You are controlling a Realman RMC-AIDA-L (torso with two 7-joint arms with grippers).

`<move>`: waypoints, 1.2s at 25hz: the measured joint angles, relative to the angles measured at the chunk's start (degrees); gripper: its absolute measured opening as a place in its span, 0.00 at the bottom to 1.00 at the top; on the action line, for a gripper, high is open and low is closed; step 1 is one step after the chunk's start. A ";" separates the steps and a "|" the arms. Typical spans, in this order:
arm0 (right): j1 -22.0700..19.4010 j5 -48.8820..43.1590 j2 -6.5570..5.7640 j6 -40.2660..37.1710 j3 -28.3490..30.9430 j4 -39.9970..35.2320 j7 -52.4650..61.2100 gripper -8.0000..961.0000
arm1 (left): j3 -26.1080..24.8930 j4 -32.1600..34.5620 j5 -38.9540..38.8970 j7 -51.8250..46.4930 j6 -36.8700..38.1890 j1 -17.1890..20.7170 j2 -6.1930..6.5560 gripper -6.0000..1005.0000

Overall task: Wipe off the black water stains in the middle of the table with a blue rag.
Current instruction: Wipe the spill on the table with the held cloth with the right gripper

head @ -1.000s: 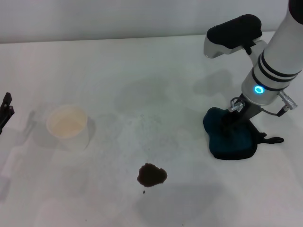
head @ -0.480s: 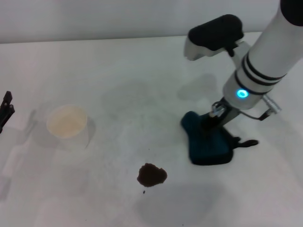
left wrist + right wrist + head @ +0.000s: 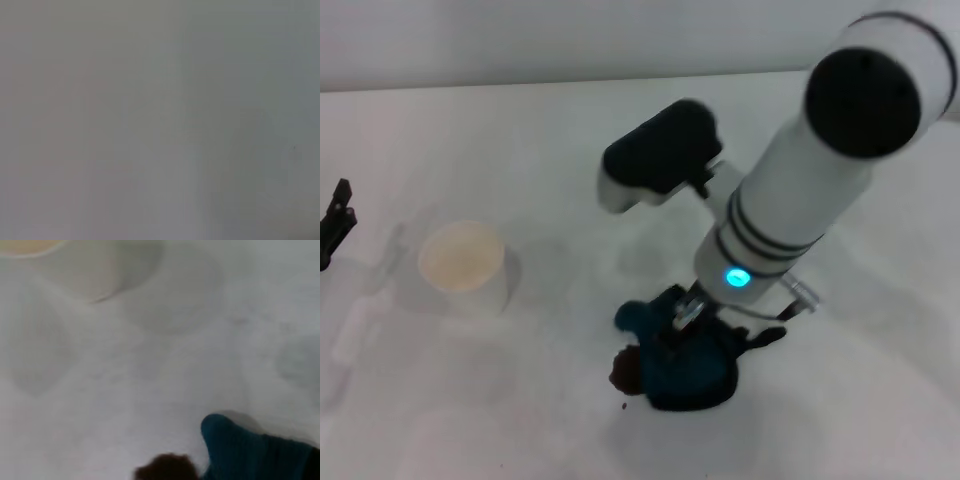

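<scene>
So the right gripper [image 3: 682,318] is clamped on the dark teal-blue soft rag [image 3: 685,362], pressing it onto the smooth white table [image 3: 520,140] right over the 3 o'clock edge of the small dark brown-black water blotch [image 3: 625,372], with the white paper cup [image 3: 465,266] off toward 10 o'clock from the stain and the left gripper [image 3: 334,222] parked at the table's 9 o'clock edge, can't tell if it's open.

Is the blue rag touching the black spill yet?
Touching. In the head view the blue rag, pressed down by the right gripper, overlaps the right edge of the black spill, with no white table between them.

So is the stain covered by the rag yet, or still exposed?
Partly covered. The blue rag, pressed down by the right gripper, overlaps the black water stains, whose left edge still shows.
</scene>
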 joint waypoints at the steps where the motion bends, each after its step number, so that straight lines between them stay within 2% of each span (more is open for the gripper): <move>1: 0.41 0.55 -0.01 -0.76 -1.75 -0.31 0.89 0.10 | 0.00 0.00 0.00 0.00 0.00 0.00 0.00 0.88; 7: 3.37 3.68 -0.01 -5.16 -11.97 -2.53 6.76 0.10 | 0.00 -0.66 -0.05 1.09 -0.25 -1.52 -0.05 0.87; 13: 4.62 4.61 0.01 -7.05 -16.40 -4.81 10.42 0.10 | 0.00 -0.67 -0.08 1.18 -0.29 -2.30 0.00 0.87; 17: 4.36 1.75 -0.05 -5.07 -14.68 -4.74 10.62 0.10 | 0.00 -0.72 -0.55 1.20 -0.30 -2.29 0.02 0.88; 25: -0.23 -9.59 -0.42 3.68 -3.62 -5.35 7.32 0.10 | 0.00 -1.45 -2.93 0.87 -0.38 -1.71 0.02 0.87; 30: -0.92 -9.50 -0.10 3.85 -2.72 -5.08 6.06 0.10 | 0.00 -1.65 -3.14 0.82 -0.78 -1.81 0.01 0.87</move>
